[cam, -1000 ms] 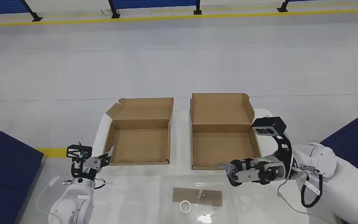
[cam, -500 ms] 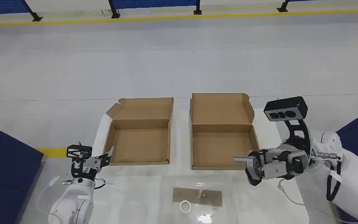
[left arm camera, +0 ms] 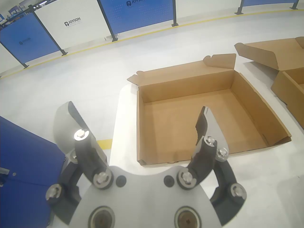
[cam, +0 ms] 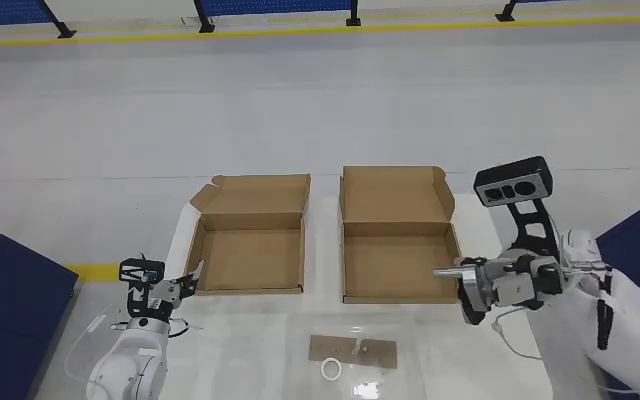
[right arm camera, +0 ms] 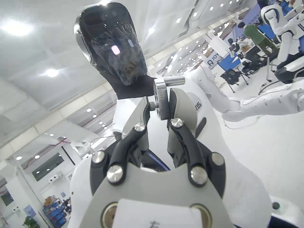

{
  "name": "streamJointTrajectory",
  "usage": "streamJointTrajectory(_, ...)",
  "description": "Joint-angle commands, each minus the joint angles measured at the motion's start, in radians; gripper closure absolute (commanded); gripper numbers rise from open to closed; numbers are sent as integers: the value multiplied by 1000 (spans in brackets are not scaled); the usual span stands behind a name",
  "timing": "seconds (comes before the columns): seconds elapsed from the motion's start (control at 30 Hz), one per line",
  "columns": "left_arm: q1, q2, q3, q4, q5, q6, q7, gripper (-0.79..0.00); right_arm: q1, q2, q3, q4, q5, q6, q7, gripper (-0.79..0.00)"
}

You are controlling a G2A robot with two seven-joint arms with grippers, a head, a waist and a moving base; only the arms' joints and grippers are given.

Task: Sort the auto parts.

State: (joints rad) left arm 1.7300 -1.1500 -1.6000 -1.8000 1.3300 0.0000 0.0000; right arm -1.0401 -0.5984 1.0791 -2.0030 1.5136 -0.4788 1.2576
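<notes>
- The left gripper point(cam: 186, 281) point(left arm camera: 137, 110) is over the left edge of the table point(cam: 250, 320), just beside the near left corner of the left box point(cam: 250, 258) point(left arm camera: 190, 124). Its jaws stand wide apart, and nothing is between them.
- The right gripper point(cam: 462, 284) point(right arm camera: 158, 103) is at the right side. In the top view it sits over the near right corner of the right box point(cam: 400, 262) point(left arm camera: 289, 84).
- Its jaws are clamped on a metal part point(cam: 446, 270) point(right arm camera: 162, 100). This is a flat silver plate with holes and a short round pin at one end. The plate stands on edge between the jaws, and the pin sticks out to one side past them.
- The part is held up in the air and touches neither the table nor a box.
- Both boxes are brown cardboard. They stand side by side on the far half of the table with the lids folded back, and both insides are bare.
- Nearer to the robot, a flat brown card point(cam: 352, 350) lies on the table, in line with the gap between the boxes. A small pale piece is on it, too small to tell what it is.
- A white ring point(cam: 331, 370) lies just beside the near edge of the card.
</notes>
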Motion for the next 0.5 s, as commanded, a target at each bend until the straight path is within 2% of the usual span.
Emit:
streamJointTrajectory(0.0,0,0,0,0,0,0,0,-785,-17,-10,-5,4,82,30,22,0)
streamJointTrajectory(0.3,0,0,0,0,0,0,0,-785,-64,-58,-12,25,285,78,57,0)
streamJointTrajectory(0.47,0,0,0,0,0,0,0,-785,-64,-58,-12,25,285,78,57,0)
